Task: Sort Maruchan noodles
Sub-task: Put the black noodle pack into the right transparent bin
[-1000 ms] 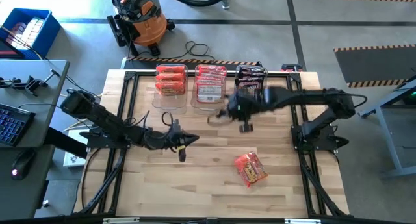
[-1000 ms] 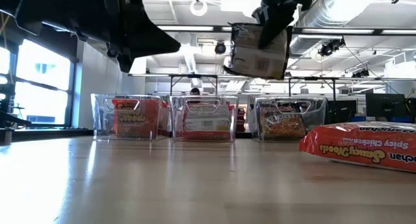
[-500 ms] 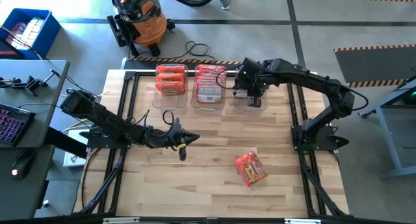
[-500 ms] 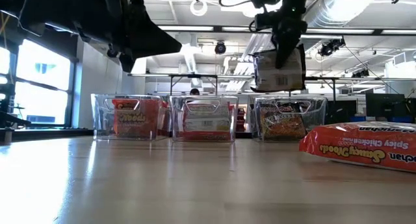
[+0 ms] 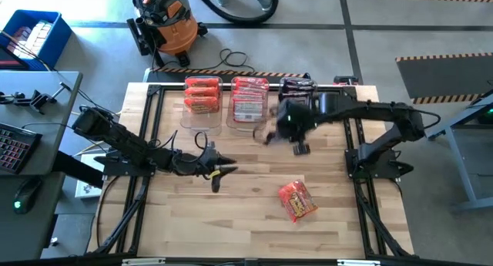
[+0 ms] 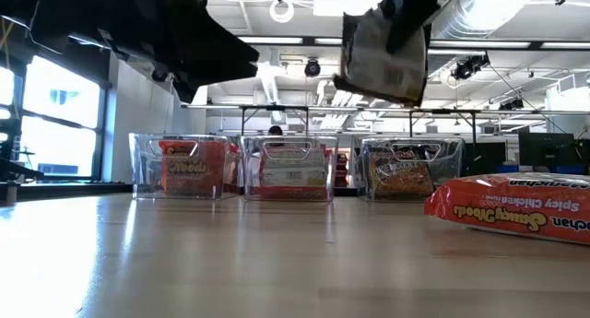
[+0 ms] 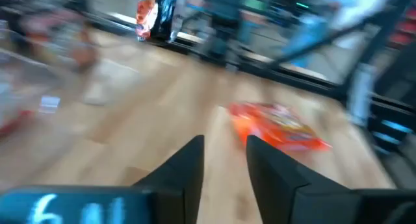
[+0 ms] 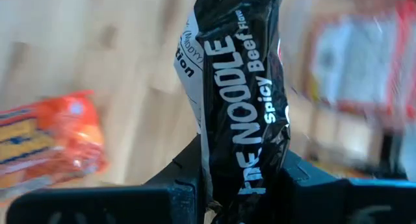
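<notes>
— Where is the black noodle packet [image 8: 237, 100]?

— Pinched between the fingers of my right gripper [image 8: 234, 178], upright, lifted well above the table [image 5: 231, 212], just in front of the right-hand clear bin [image 6: 411, 169]. In the low view the packet [image 6: 380, 55] hangs high over that bin.

— And the other packets?

— One orange packet [image 5: 296, 200] lies flat on the table, well apart from the bins. The left bin [image 6: 180, 167] holds orange packets, the middle bin [image 6: 289, 168] red-and-white ones, the right bin dark ones.

— Your left side?

— My left gripper [image 5: 218, 171] hovers over the table's left half. Its fingers [image 7: 182, 172] grip nothing and seem slightly apart, though that view is blurred.
</notes>
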